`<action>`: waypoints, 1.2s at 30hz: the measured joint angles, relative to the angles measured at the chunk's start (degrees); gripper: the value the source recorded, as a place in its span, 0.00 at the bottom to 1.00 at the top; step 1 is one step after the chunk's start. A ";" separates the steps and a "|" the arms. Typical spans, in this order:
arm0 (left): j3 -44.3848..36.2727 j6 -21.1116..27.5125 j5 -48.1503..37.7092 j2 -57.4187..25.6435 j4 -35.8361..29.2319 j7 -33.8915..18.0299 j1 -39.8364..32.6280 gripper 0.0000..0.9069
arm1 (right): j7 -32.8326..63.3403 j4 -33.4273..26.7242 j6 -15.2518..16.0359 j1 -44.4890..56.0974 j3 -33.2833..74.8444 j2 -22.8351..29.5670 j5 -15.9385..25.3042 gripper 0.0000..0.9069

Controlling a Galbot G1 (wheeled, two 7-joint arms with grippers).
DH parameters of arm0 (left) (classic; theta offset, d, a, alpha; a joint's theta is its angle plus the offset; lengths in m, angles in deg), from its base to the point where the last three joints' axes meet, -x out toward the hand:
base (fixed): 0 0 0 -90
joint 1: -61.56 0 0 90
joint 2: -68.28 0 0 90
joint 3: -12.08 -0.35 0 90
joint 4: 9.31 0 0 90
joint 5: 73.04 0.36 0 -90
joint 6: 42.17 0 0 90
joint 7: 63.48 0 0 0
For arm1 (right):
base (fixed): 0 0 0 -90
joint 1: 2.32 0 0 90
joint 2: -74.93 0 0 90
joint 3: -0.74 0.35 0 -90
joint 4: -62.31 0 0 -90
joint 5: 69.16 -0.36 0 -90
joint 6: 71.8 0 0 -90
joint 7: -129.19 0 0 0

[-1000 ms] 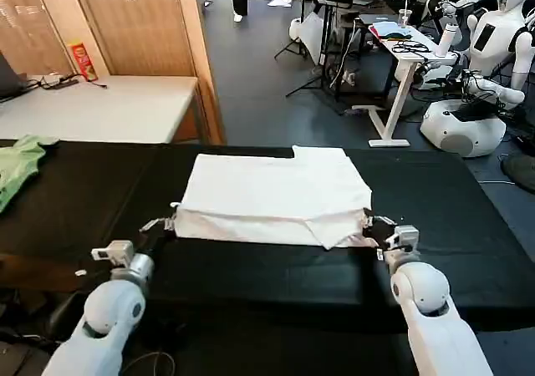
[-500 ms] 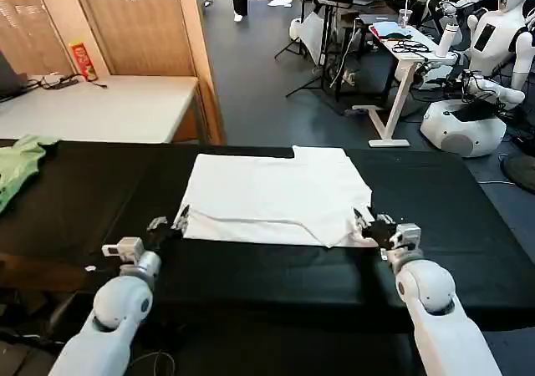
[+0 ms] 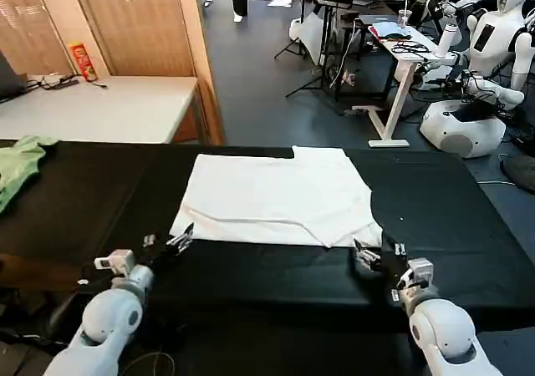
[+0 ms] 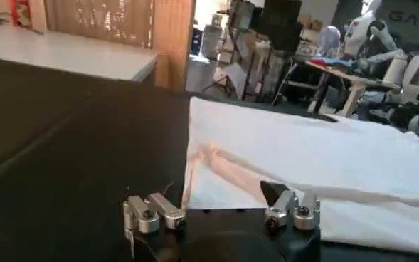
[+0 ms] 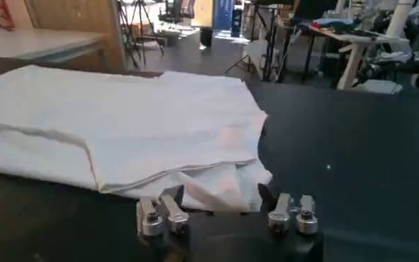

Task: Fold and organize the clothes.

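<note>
The white T-shirt (image 3: 276,194) lies folded into a rough rectangle in the middle of the black table (image 3: 468,217), with a fold line running across its near part. My left gripper (image 3: 167,241) stands open just off the shirt's near left corner, nothing between its fingers. My right gripper (image 3: 376,252) is open a little in front of the near right corner, also holding nothing. The left wrist view has the shirt (image 4: 301,153) lying flat beyond the open left gripper (image 4: 220,208). From the right wrist, the shirt's layered corner (image 5: 216,178) sits just ahead of the open right gripper (image 5: 220,208).
A light green garment (image 3: 17,163) lies at the table's far left. Behind it stands a grey table (image 3: 109,109) with a red can (image 3: 82,59). Other robots (image 3: 476,75) and a white desk (image 3: 401,50) stand beyond the table's far right.
Both grippers have let go of the shirt's near edge and drawn back toward the table's front. The shirt's near edge has settled flat.
</note>
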 joint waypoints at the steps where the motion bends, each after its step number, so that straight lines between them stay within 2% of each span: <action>1: 0.00 0.01 0.00 0.01 0.13 0.00 -0.03 0.00 | 0.02 -0.05 -0.06 0.09 0.01 0.09 0.01 0.19; 6: 0.01 0.29 0.01 0.01 0.71 0.07 0.15 0.00 | 0.30 0.39 -0.17 0.79 0.14 0.45 0.02 0.09; 13: 0.83 1.88 1.26 -0.94 -0.92 -1.67 2.21 0.00 | 3.10 3.89 1.23 3.57 1.03 -0.69 -2.03 0.03; 21: 2.89 2.62 3.86 -4.18 -8.17 -3.32 8.88 0.00 | 7.15 10.78 6.52 10.97 3.62 -1.64 -4.30 0.03; 25: 4.30 2.73 3.87 -5.75 -12.01 -3.78 13.53 0.00 | 7.27 14.19 8.24 15.00 5.09 -1.55 -4.16 0.03; 35: 9.25 2.02 3.29 -7.57 -19.61 -4.06 25.69 0.00 | 6.73 19.44 8.94 22.15 6.89 -0.83 -2.80 0.03; 36: 9.68 1.97 2.87 -7.57 -19.83 -4.39 26.65 0.88 | 6.55 19.77 8.95 22.58 6.90 -0.80 -2.79 0.12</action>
